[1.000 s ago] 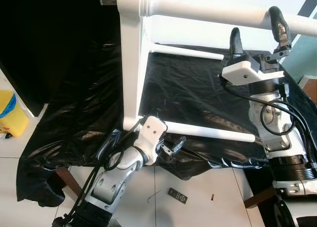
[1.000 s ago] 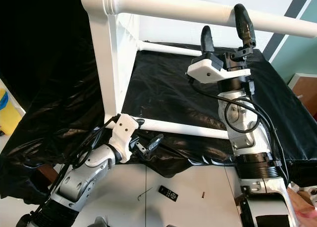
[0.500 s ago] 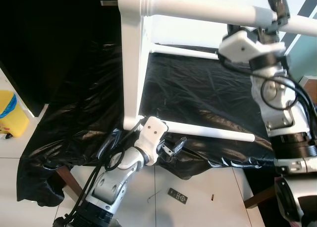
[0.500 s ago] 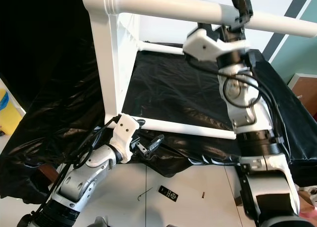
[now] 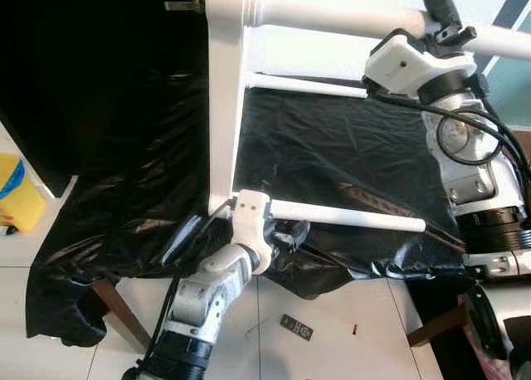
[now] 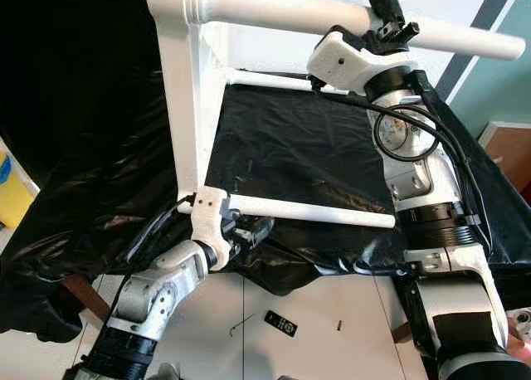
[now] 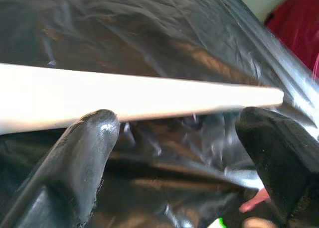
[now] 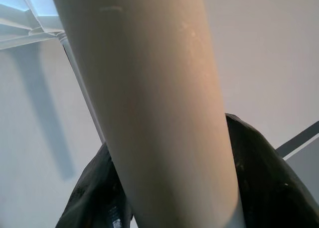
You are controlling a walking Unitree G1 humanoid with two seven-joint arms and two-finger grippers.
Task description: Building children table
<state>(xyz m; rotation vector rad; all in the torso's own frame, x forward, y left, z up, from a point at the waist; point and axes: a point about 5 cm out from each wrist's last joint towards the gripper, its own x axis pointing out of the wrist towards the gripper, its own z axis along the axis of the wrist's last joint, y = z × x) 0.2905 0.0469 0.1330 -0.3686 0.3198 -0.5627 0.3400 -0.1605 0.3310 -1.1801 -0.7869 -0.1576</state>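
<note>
Right eye view shows the white children's table (image 6: pixel 187 106) lying on its side on a counter (image 6: pixel 315 156) draped in crumpled black plastic sheeting (image 6: pixel 99 197), its round legs pointing toward the robot's right. The right gripper (image 6: pixel 382 2) is raised to the upper leg (image 6: pixel 274 7), and in the right wrist view its two black fingers (image 8: pixel 264 178) sit on either side of that thick pale leg, clamped around it. The left gripper (image 5: pixel 286 232) is low at the near edge of the counter, just under the lower leg (image 5: pixel 348 217), close to where that leg joins the table's frame. In the left wrist view its fingers (image 7: pixel 82 153) are spread apart, with the thin white leg (image 7: pixel 134 96) crossing just beyond the fingertips and nothing held between them. A third leg (image 5: pixel 307 85) runs along the far side of the counter. On the white tiled floor (image 5: pixel 332 338) below lie a small dark remote-like object (image 5: pixel 296 327) and a bent metal key (image 5: pixel 255 328). A yellow bin (image 5: pixel 17 189) stands at the far left.
</note>
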